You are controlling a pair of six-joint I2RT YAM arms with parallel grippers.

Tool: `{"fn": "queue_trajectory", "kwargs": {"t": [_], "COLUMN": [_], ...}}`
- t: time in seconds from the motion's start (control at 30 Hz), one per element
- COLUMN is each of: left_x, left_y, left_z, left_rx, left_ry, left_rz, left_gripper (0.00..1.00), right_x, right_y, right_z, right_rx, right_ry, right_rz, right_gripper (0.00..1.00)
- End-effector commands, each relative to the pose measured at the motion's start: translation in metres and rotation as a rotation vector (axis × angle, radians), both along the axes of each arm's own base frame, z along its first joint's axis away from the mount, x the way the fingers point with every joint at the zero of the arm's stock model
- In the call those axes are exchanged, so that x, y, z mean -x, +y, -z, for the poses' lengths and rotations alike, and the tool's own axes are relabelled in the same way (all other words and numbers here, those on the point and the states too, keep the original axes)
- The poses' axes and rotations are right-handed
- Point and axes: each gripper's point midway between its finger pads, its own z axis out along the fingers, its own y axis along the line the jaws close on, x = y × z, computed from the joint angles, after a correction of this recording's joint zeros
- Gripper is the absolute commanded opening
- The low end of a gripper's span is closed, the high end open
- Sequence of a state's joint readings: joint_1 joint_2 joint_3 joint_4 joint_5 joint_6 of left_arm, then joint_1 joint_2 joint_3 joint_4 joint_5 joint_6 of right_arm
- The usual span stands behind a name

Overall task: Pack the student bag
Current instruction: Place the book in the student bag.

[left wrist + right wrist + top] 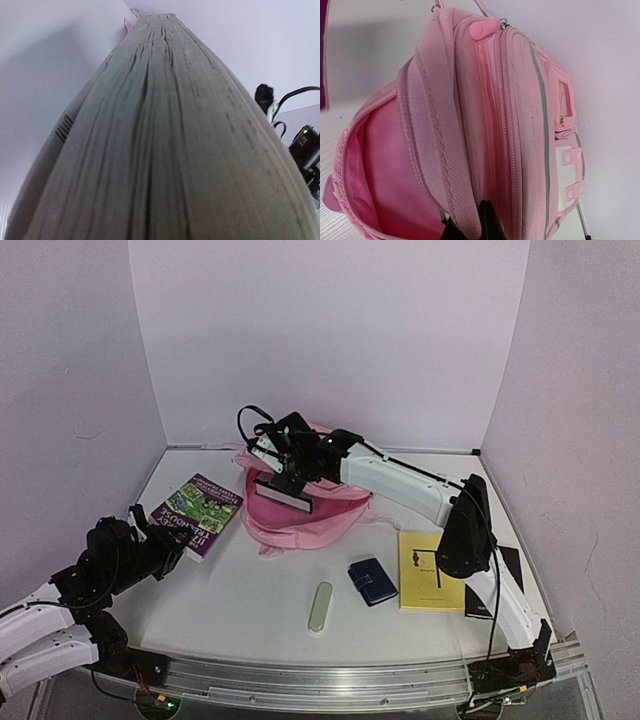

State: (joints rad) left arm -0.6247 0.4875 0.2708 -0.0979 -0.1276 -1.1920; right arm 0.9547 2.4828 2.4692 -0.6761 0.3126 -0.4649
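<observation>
Top view: note purple-green book (200,512) at left, left gripper (172,552) at its near corner. Note cream oblong case (320,607), blue wallet (372,581) and yellow booklet (430,571) in front, apart from student bag (305,520), slumped at centre back. Left wrist: see only grey page edges, cannot tell jaw state. Right wrist: see right gripper (470,227) pinched onto bag's webbed rim beside open pink lining, front zip shut.

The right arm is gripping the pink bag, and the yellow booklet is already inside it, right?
Not quite. The right gripper does grip the pink bag, but the yellow booklet lies on the table outside it; the top view shows this.
</observation>
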Motion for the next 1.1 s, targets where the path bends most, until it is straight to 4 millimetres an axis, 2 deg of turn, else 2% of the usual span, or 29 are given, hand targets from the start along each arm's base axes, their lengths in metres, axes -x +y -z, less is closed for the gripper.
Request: {"fn": "queue_trajectory", "kwargs": {"t": [0.0, 0.2, 0.53, 0.73, 0.77, 0.9, 1.07], "left_x": [-0.004, -0.009, -0.044, -0.071, -0.077, -0.111, -0.146], "left_y": [-0.027, -0.058, -0.101, -0.125, -0.129, -0.141, -0.166], "left_z": [-0.042, -0.059, -0.078, -0.091, -0.090, -0.065, -0.043], "left_rx": [0.206, 0.207, 0.261, 0.294, 0.293, 0.248, 0.259], "left_ry": [-0.164, -0.226, -0.276, -0.301, -0.294, -0.186, -0.138], "left_rz": [0.106, 0.247, 0.331, 0.354, 0.350, 0.281, 0.271], "left_gripper": [0.00, 0.00, 0.00, 0.00, 0.00, 0.00, 0.00], "right_x": [-0.009, -0.009, 0.004, 0.015, 0.017, 0.027, 0.035], "right_y": [-0.008, -0.006, -0.003, 0.000, 0.001, 0.007, 0.011], "right_z": [-0.118, -0.142, -0.164, -0.170, -0.171, -0.174, -0.176], "right_rx": [-0.245, -0.338, -0.424, -0.466, -0.471, -0.481, -0.495], "right_ry": [-0.143, -0.152, -0.115, -0.068, -0.062, -0.043, -0.024], "right_rz": [0.058, 0.057, 0.019, -0.009, -0.016, -0.046, -0.062], "right_gripper": [0.00, 0.00, 0.00, 0.00, 0.00, 0.00, 0.00]}}
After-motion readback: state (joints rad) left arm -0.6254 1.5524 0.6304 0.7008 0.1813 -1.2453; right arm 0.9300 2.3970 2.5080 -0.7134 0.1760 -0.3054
